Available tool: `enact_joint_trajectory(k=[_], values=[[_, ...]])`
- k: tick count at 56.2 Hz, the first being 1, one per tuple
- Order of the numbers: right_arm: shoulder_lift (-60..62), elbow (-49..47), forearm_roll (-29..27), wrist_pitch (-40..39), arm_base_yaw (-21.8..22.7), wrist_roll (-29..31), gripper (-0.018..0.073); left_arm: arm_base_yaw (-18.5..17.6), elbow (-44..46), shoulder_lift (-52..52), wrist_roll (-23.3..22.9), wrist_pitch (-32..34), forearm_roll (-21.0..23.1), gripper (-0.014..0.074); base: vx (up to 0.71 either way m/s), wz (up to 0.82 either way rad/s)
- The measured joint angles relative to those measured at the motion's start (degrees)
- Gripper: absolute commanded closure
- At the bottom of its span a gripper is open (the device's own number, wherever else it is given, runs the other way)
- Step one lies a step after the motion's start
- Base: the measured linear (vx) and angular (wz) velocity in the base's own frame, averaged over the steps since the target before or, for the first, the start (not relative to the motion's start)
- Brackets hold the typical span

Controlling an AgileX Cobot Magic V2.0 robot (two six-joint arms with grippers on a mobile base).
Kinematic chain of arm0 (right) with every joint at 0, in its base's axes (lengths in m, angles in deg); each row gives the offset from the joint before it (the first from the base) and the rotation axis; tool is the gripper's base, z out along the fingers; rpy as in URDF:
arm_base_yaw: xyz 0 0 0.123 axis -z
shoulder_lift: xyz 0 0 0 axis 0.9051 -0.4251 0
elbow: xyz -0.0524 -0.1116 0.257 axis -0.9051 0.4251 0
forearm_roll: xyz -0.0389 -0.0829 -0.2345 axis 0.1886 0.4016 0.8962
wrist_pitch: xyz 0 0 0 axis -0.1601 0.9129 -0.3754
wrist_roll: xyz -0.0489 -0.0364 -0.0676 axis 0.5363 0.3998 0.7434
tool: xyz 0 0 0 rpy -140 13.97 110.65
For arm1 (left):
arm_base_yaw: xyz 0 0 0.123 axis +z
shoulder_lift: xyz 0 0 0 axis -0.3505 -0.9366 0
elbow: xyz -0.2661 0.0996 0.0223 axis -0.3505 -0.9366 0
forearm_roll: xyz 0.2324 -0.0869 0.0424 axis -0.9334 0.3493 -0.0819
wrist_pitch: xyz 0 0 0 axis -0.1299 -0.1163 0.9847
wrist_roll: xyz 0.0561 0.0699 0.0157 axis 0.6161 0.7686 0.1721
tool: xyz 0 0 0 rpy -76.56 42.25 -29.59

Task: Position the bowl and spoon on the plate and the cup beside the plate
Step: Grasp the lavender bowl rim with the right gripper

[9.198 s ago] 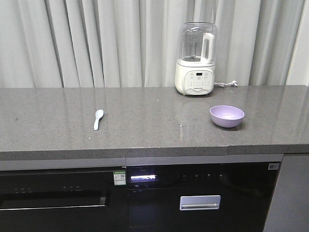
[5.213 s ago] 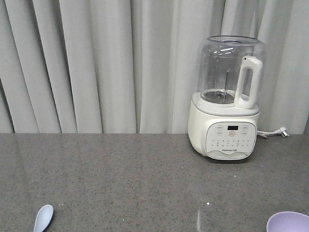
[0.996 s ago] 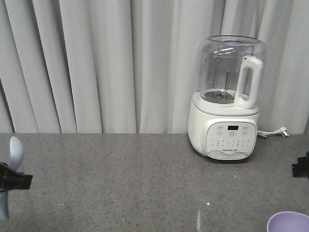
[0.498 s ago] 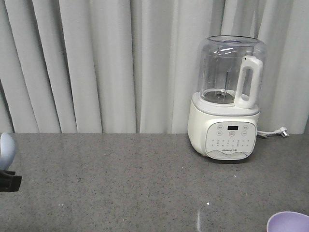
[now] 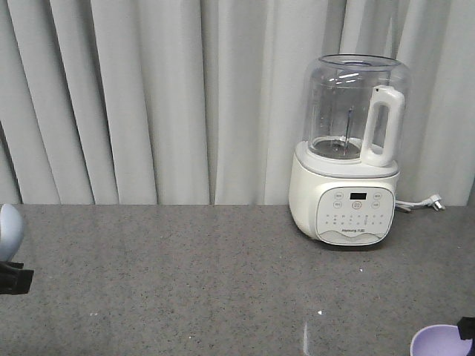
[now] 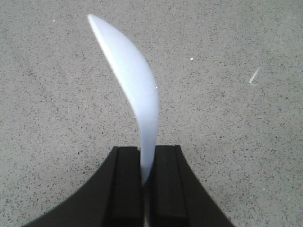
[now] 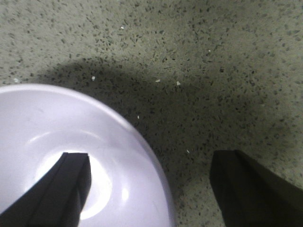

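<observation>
Pale blue spoon (image 6: 137, 94) stands upright, pinched by its handle between the clamped fingers of the left gripper (image 6: 146, 158), above the grey worktop (image 5: 185, 282) at the front view's 9 o'clock edge. At 5 o'clock, the right gripper (image 7: 151, 158) spreads wide astride the rim of the lavender bowl (image 7: 52, 127), one finger inside. A blender (image 5: 349, 156) sits at 2 o'clock.

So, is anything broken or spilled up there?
No, nothing looks wrong. The spoon sits pinched whole in the left tool, the bowl is upright and empty, and the blender stands straight.
</observation>
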Motion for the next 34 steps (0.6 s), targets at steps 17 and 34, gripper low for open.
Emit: enact_joint_trajectory(k=[17,34], values=[[-0.8,-0.4,-1.3,-0.5,0.0,2.8,0.0573,0.0,0.0,0.0,0.0,0.1,0.0,0.0603,0.0,0.0],[11.6,0.1,-3.8,-3.0,-5.6,11.4,0.0568,0.0,0.0,0.0,0.0,0.5,0.0,0.0603,0.0,0.0]])
